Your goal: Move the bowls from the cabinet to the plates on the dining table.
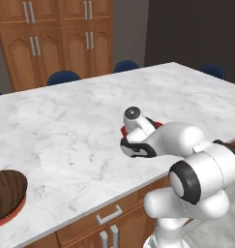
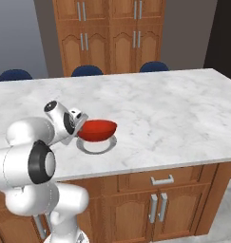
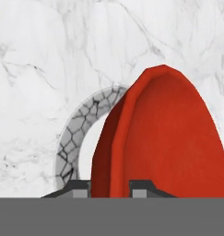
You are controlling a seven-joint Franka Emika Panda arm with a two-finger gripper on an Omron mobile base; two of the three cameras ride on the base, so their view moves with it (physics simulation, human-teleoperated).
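Hand (image 2: 81, 124) was clamped on the near rim of the red bowl (image 2: 98, 129), one fingertip (image 3: 79, 186) outside the wall, the other inside. In the hand view the bowl sat tilted, its open inside to the camera.

From the right base view, the bowl hung just above the pale grey plate (image 2: 98, 146) on the counter (image 2: 174, 109), offset a bit toward the far side of the plate. I couldn't tell if the bowl's base touched the plate yet; it looked slightly clear.

Risks as I judged them:
- Rim-only pinch on a glossy wall: bowl could pivot in the grip and land tilted.
- Releasing while offset: bowl could settle half off the plate and nudge it along the marble.
- Plate is near the front edge, so a hard push down might skid it.

Contents: red bowl looked empty. Grey plate bare apart from the bowl over it.

Farther left, the brown wooden bowl (image 1: 5, 193) sat on the red-rimmed plate (image 1: 10, 215), also empty, so I judged that one done.

Beyond the counter: blue chairs (image 2: 87, 70), then tall wooden cupboards (image 2: 112, 33), doors closed.
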